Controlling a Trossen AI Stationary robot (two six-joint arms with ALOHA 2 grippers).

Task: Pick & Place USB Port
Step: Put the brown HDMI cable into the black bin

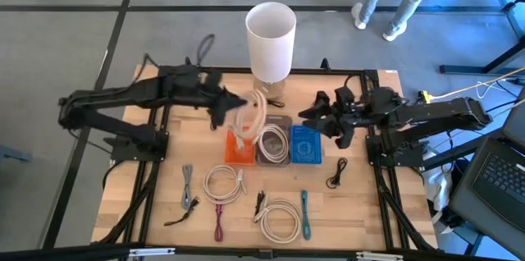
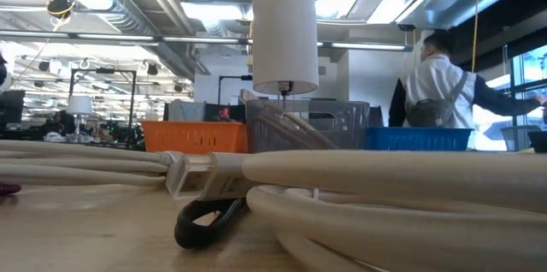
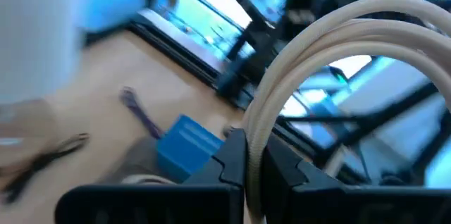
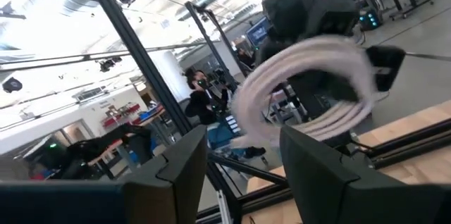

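While the wooden tabletop [image 1: 361, 212] carries everything here, the orange bin [image 1: 238, 154] near its middle serves best as the landmark: a grey bin [image 1: 273, 121] sits just to its right with a blue bin [image 1: 306, 146] beyond that, and a tall white cylinder [image 1: 270, 39] stands behind the row. Toward the front edge from the orange bin lie several loose cables, among them a white coil [image 1: 224, 184] and a second white coil [image 1: 279, 218]. The left gripper [image 1: 221, 109] hangs high above and behind the orange bin, pinched tight on a cream USB cable [image 1: 256, 117] whose loop arcs away from its fingers, as the left wrist view shows [image 3: 310, 69]. That loop dangles over the seam between the orange and grey bins, its long axis running roughly downward from the gripper, so the drop looks to depend on which bin lies straight below. The right gripper [image 1: 338, 121] waits beside the blue bin, partly open and carrying nothing, farther from the cable than the left.
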